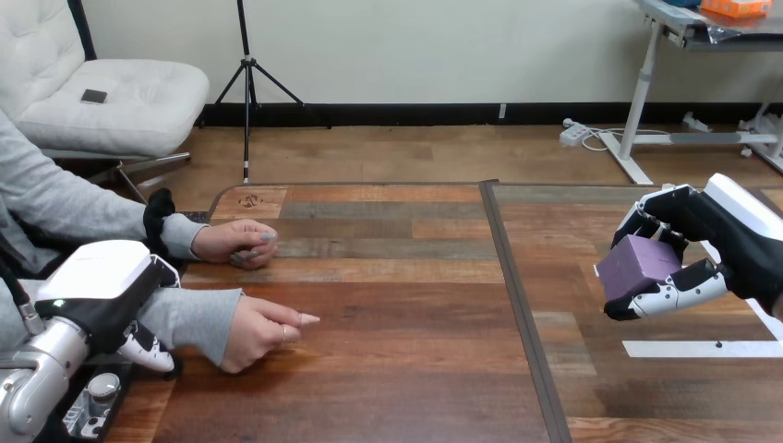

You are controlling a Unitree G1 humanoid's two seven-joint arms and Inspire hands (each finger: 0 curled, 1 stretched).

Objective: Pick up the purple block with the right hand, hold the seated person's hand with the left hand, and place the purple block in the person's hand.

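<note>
My right hand (716, 254) hangs above the right part of the table, shut on the purple block (637, 261), which sits between its fingers and thumb. At the lower left my left hand (111, 300) is at the person's grey-sleeved forearm (189, 314). Its fingers reach over the sleeve and its thumb is on the near side of it. The person's nearer hand (263, 332) rests on the table, loosely curled, with one finger pointing right. The person's farther hand (245, 245) lies curled on the table behind it.
A dark seam (517, 305) runs front to back through the wooden table (397, 369). A white tape strip (702, 349) lies on the table below my right hand. A small round-topped device (92, 401) sits at the lower left corner.
</note>
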